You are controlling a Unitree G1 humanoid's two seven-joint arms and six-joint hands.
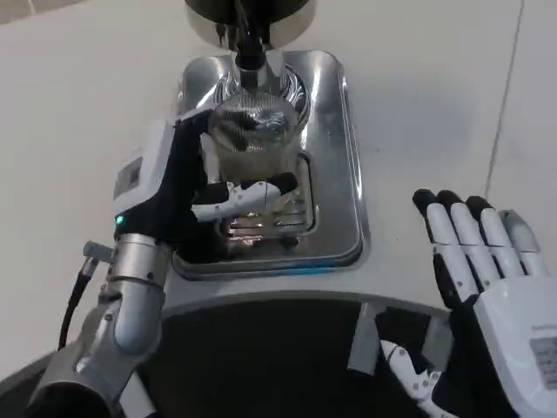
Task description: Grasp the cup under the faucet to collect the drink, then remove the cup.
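A clear glass cup (255, 144) stands on the steel drip tray (335, 157), right under the black faucet spout (248, 54). My left hand (187, 196) wraps around the cup from its left side, and its white and black fingers (248, 196) cross the cup's front. The lower part of the cup is hidden behind those fingers. I cannot tell whether liquid is in the cup. My right hand (483, 261) is held up at the right of the tray, fingers stretched out and apart, holding nothing.
The dispenser's round dark body (252, 17) rises at the top of the tray. A slotted grate (278, 222) sits in the tray's front part. A dark curved surface (278, 357) with grey tape strips lies below the tray. White table spreads left and right.
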